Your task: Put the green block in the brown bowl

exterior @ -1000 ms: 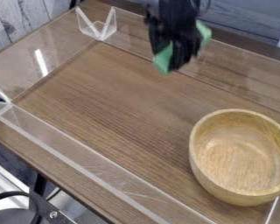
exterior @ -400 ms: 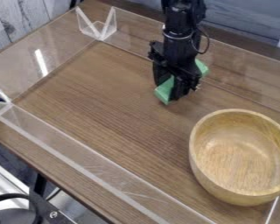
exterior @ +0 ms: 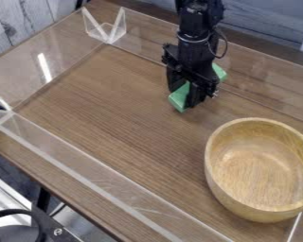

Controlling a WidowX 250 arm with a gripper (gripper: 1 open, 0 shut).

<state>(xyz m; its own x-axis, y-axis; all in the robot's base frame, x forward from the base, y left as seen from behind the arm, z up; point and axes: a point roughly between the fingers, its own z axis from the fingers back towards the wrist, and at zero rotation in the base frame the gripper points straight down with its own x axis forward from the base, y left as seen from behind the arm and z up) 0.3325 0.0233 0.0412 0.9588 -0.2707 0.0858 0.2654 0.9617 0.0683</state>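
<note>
The robot's slim black arm end [exterior: 199, 19] is dark and matte, a cluttered build of narrow, angular pieces rather than one smooth shell — small dark joints and thin black linkages show along it. The black, narrow-fingered tool [exterior: 189, 93] is the same dark colour, with spindly, jagged outlines and tiny pale glints. Finer markings are too small to read.
</note>
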